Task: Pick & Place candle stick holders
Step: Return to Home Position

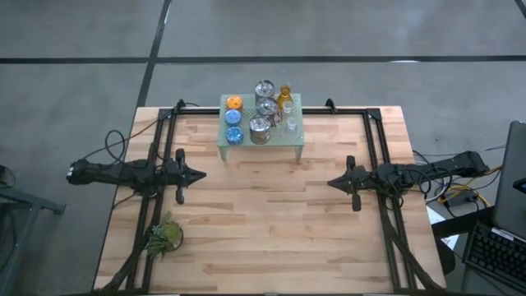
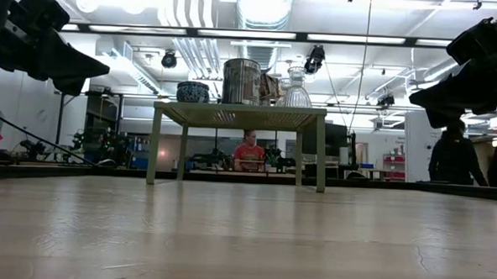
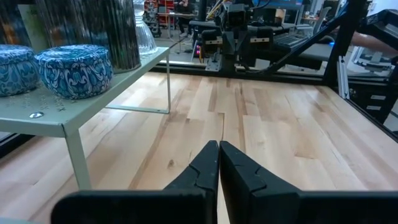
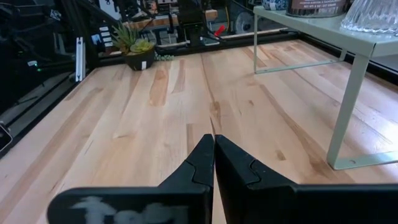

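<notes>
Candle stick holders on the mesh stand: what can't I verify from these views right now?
- High view: the two clear glass holders are too small to tell touching from apart.
- Low view: the orange holder is hidden behind the blue holder.
- Left wrist view: the silvery holder is cut off by the picture's edge.

Grey concrete floor [image 1: 74, 49] spreads out past the butcher-block table [image 1: 271, 222], with dark seams crossing at 10 o'clock. A keyboard [image 1: 493, 251] sits off at 4 o'clock. Overhead, strip lights [image 2: 263, 1] blaze among pale pipes [image 2: 185, 53]. Far back, a person in red [image 2: 249, 152] sits.
</notes>
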